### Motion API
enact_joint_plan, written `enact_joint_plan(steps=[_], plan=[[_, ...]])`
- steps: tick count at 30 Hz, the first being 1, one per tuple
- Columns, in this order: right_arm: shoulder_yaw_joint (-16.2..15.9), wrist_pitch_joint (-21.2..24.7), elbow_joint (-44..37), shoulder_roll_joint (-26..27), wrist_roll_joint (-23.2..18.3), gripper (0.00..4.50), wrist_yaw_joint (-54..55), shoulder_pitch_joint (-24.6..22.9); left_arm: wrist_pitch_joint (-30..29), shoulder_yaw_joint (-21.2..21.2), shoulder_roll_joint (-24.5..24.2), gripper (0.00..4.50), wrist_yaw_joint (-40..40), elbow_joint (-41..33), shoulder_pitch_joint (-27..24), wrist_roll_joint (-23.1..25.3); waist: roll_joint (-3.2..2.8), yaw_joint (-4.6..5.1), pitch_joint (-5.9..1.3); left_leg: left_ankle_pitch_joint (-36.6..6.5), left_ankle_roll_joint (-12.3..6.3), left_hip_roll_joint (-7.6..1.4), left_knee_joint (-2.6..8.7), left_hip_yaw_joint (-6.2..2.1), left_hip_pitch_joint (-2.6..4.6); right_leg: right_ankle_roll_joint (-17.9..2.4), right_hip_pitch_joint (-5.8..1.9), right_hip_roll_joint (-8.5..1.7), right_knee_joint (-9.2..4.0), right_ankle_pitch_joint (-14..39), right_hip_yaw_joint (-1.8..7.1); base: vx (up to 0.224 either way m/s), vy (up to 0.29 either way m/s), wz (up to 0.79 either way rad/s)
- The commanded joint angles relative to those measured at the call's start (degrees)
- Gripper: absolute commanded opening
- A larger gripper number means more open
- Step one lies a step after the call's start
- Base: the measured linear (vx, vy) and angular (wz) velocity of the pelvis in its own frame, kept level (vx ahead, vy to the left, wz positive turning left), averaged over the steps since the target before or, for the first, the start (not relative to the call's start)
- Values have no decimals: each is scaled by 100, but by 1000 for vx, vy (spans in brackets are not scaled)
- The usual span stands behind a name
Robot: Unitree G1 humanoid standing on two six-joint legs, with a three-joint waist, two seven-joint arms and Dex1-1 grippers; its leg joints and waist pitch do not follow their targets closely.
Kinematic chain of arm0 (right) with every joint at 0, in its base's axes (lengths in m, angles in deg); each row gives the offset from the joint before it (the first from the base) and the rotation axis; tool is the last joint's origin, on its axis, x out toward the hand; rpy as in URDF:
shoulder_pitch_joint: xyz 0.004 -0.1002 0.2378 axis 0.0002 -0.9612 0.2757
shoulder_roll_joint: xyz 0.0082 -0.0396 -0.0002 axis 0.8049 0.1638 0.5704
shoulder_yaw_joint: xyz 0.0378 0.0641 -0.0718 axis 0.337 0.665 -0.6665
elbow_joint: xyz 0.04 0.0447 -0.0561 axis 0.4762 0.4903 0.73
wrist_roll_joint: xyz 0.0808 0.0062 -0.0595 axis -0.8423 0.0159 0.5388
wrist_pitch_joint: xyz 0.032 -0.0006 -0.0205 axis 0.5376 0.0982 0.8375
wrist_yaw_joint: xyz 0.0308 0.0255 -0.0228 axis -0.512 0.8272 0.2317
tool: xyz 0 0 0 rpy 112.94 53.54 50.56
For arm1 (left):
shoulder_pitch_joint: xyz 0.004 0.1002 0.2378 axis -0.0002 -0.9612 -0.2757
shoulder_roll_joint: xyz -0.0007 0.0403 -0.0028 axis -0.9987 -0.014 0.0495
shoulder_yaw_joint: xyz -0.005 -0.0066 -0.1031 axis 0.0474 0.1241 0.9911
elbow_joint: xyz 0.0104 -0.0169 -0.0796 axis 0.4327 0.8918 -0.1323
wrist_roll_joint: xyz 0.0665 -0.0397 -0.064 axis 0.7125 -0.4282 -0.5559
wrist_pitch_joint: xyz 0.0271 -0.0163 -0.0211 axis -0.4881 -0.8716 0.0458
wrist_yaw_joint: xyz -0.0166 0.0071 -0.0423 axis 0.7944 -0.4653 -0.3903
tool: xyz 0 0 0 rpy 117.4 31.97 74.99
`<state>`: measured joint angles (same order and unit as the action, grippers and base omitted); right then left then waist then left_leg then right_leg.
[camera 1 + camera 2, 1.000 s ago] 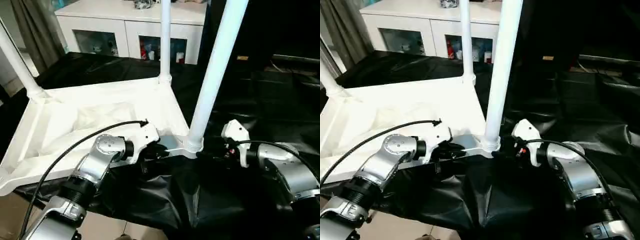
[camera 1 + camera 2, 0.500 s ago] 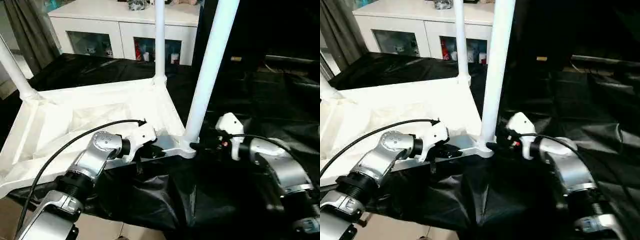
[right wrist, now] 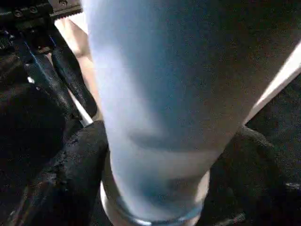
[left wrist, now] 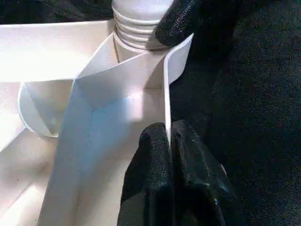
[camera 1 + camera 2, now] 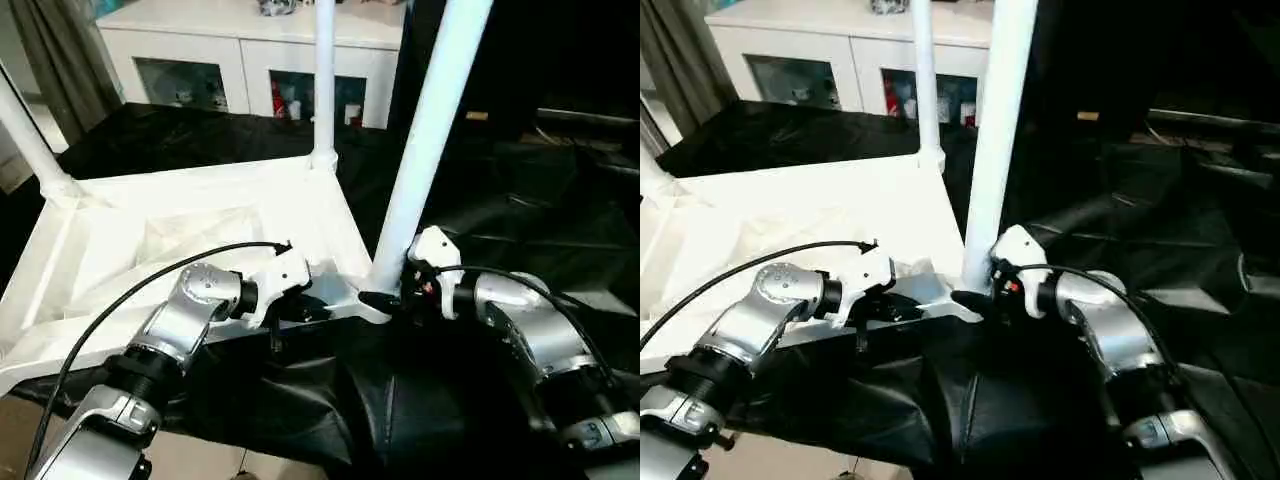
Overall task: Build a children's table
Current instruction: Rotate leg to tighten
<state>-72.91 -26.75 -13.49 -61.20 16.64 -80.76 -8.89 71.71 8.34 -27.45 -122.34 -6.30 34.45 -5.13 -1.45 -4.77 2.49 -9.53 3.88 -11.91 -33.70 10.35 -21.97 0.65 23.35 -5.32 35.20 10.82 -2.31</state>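
The children's table lies upside down on the black cloth, its white underside (image 5: 190, 200) facing up with its rim raised. Three white legs stand up from its corners: near right (image 5: 430, 130), back (image 5: 324, 80) and far left (image 5: 25, 130). My left gripper (image 5: 305, 310) is shut on the thin front rim (image 4: 165, 94) just beside the near right corner, one finger on each face of the rim. My right gripper (image 5: 385, 298) is open, its black fingers (image 3: 70, 174) on either side of the ribbed base of the near right leg (image 3: 155, 117).
A white glass-door cabinet (image 5: 250, 50) stands behind the work table, with a grey curtain (image 5: 60, 50) to its left. Rumpled black cloth (image 5: 520, 200) covers the table's right side. The cloth's front edge drops to the bare floor (image 5: 200, 460) just below my left forearm.
My right gripper has moved left from beside the corner until its fingers straddle the near right leg's base. My left gripper has stayed on the front rim.
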Motion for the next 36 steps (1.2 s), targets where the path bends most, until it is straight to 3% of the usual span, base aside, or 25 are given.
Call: enact_joint_plan(steps=[1,3,8,12,19,21,24,27,28,29,31,32,34,36], plan=[[13,-98,155,-28,59,341,30,165,-77,-164,-89,0,-172,75,-192,30,127,-13,-345,-1254,-227,-73,387,9,71,-1276,-273,-207,-397,1002,137,0,0,0],[12,-110,178,-25,66,312,22,174,-84,-159,-93,0,-165,70,-195,29,119,-2,-339,-1364,-164,-76,398,8,81,-1212,-260,-209,-422,1200,142,0,0,0],[22,-186,394,31,99,273,-6,228,-223,-60,-116,0,-30,82,-187,39,128,29,-343,-1356,-153,-74,398,7,80,-1225,-260,-201,-413,1128,143,0,0,0],[123,-107,413,163,51,267,275,141,-457,128,8,0,361,186,-108,11,112,46,-327,-1385,-143,-69,401,14,86,-1233,-249,-193,-428,1159,150,0,0,0],[465,81,589,933,173,265,1989,-205,-764,420,497,0,1509,568,248,125,113,109,-293,-1777,59,-58,459,-19,113,-1000,-205,-188,-502,1792,147,0,0,0],[456,191,649,1314,290,265,2620,-298,-871,500,764,0,1984,700,426,161,129,135,-256,-1966,57,-51,475,-15,113,-928,-178,-186,-546,2013,152,0,0,0],[343,202,797,1732,399,265,3073,-255,-898,516,1062,0,2366,752,559,210,116,137,-261,-2027,132,-46,493,-37,121,-850,-176,-199,-559,2166,149,0,0,0],[259,140,840,1843,410,265,3018,-215,-915,494,1159,0,2371,726,574,198,130,142,-247,-2156,95,-45,497,-37,120,-789,-165,-202,-590,2266,153,0,0,0],[206,104,860,1957,364,321,2878,-174,-914,463,1231,0,2364,693,575,195,144,142,-248,-2175,77,-46,503,-40,112,-759,-167,-204,-597,2310,153,0,0,0],[186,92,869,2050,279,335,2720,-132,-926,405,1293,0,2275,626,563,175,138,142,-245,-2194,70,-46,511,-45,107,-731,-169,-206,-599,2346,152,0,0,0],[163,157,799,2026,155,341,2419,-93,-881,322,1271,0,2066,504,504,142,141,142,-243,-2236,60,-48,518,-50,108,-700,-162,-214,-612,2427,154,0,0,0],[94,135,728,1910,163,371,2207,-91,-794,275,1190,0,1894,415,440,125,176,140,-255,-2239,47,-54,518,-54,103,-683,-177,-216,-610,2439,150,0,0,0],[72,120,653,1784,186,380,2012,-94,-733,236,1081,0,1707,319,366,105,159,131,-254,-2189,33,-65,520,-50,103,-705,-168,-215,-605,2326,159,0,0,0],[100,138,590,1615,146,380,1764,-77,-633,187,926,0,1416,170,258,52,171,122,-279,-1954,-17,-73,517,-49,74,-781,-207,-221,-560,1971,160,0,0,0]])
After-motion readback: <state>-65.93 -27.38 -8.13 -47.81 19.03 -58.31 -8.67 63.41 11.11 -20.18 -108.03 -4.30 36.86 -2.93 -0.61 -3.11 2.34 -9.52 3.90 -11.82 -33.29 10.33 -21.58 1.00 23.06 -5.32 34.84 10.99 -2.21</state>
